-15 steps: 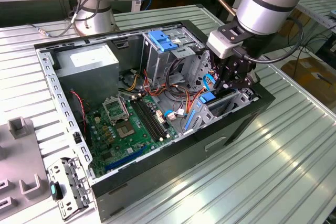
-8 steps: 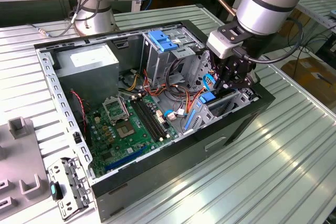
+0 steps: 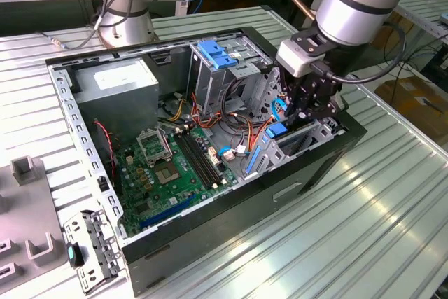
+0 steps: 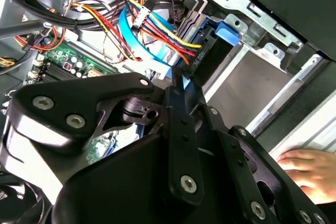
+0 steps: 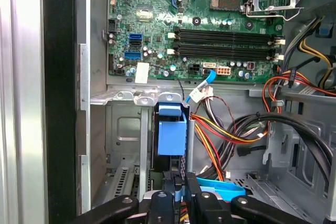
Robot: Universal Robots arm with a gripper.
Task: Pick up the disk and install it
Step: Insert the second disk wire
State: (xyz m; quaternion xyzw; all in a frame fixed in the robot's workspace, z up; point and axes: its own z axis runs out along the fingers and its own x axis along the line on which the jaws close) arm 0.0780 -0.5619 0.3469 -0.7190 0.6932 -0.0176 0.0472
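Observation:
The disk (image 5: 171, 129) stands on edge in the drive bay at the front corner of the open computer case (image 3: 91, 152). Its blue plastic end shows and its label is hidden. That blue end also appears in the exterior view (image 3: 277, 131) and in the second wrist view (image 4: 229, 31). My gripper (image 3: 306, 106) hangs inside the case right above the bay, on the exterior view's right. Its black fingers (image 5: 191, 184) are slightly open just over the disk's upper edge. In the second wrist view the fingertips (image 4: 178, 85) sit against the blue flat cable (image 4: 137, 45).
Bundles of red, yellow and orange wires (image 5: 220, 135) crowd the bay. The green motherboard (image 3: 171, 166), a grey power supply (image 3: 115, 82) and a blue handle piece (image 3: 213, 54) fill the case. A person's hand (image 4: 304, 171) rests outside the case wall. Grey fixtures (image 3: 28, 236) lie on the table.

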